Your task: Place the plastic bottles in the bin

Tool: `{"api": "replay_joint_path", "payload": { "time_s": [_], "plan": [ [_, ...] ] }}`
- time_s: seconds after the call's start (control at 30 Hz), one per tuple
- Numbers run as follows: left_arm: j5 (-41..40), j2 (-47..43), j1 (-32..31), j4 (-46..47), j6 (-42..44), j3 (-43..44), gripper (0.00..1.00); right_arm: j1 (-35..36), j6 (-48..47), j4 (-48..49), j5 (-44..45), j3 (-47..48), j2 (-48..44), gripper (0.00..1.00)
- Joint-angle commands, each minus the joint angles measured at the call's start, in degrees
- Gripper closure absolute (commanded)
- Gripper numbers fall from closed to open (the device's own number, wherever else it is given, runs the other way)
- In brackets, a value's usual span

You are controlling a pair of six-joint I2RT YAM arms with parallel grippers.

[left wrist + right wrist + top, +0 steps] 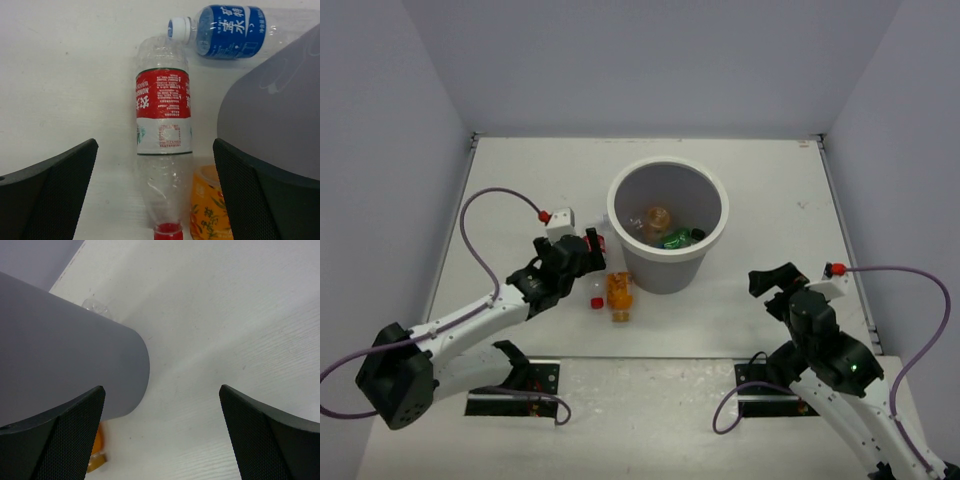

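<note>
On the left, the left gripper (585, 250) hangs with its jaws spread wide over the red-label bottle (164, 135). That bottle lies flat on the table (520, 180) between the fingers (265, 200), apparently untouched, its red cap toward the wrist camera. The orange bottle (207, 210) lies just beside it, and the grey wall of the bin (665, 270) rises close behind the bin-side finger.

If the jaws close here, that finger could catch the orange bottle as well or knock against the bin wall. The thin, round bottle could also crumple or slip out of the grip.

The blue-label bottle (227, 31) lies beyond the red-label one, beside the bin, so 3 bottles appear to be left on the table. Inside the bin, a binned orange bottle (658, 218) and a green bottle (675, 238) are visible.

On the far right, the right gripper (776, 282) is also spread and holds nothing, apart from the bin.
</note>
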Motion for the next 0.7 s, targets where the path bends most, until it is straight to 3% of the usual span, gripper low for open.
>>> {"api": "replay_joint_path", "payload": {
  "time_s": [0.0,0.3,0.37,0.47,0.57,0.6,0.67],
  "plan": [
    [8.8,6.4,5.22,9.48,-0.82,-1.85,0.0,0.02,1.42,-0.03,1.71,1.79,1.01,0.01],
    [15.03,16.94,7.77,16.08,0.29,-1.79,0.0,-0.06,1.72,-0.27,1.83,1.71,1.26,0.01],
    [15.44,19.35,7.93,16.66,0.04,-1.79,0.05,0.02,1.8,-0.36,1.92,1.71,1.34,0.01],
    [14.57,20.51,7.94,16.13,-0.57,-1.52,0.17,0.02,1.72,-0.97,2.01,1.97,1.34,0.01],
    [14.31,21.29,8.11,14.67,-0.66,-0.22,0.41,0.02,2.07,-1.58,2.35,1.8,0.82,0.01],
    [13.89,21.38,8.11,13.37,-1.09,0.47,0.54,-0.06,2.15,-1.76,2.27,1.71,0.56,0.01],
    [13.68,20.88,8.11,12.28,-1.64,0.65,0.63,0.02,2.28,-1.73,2.3,1.65,-0.14,0.01]
  ]
}}
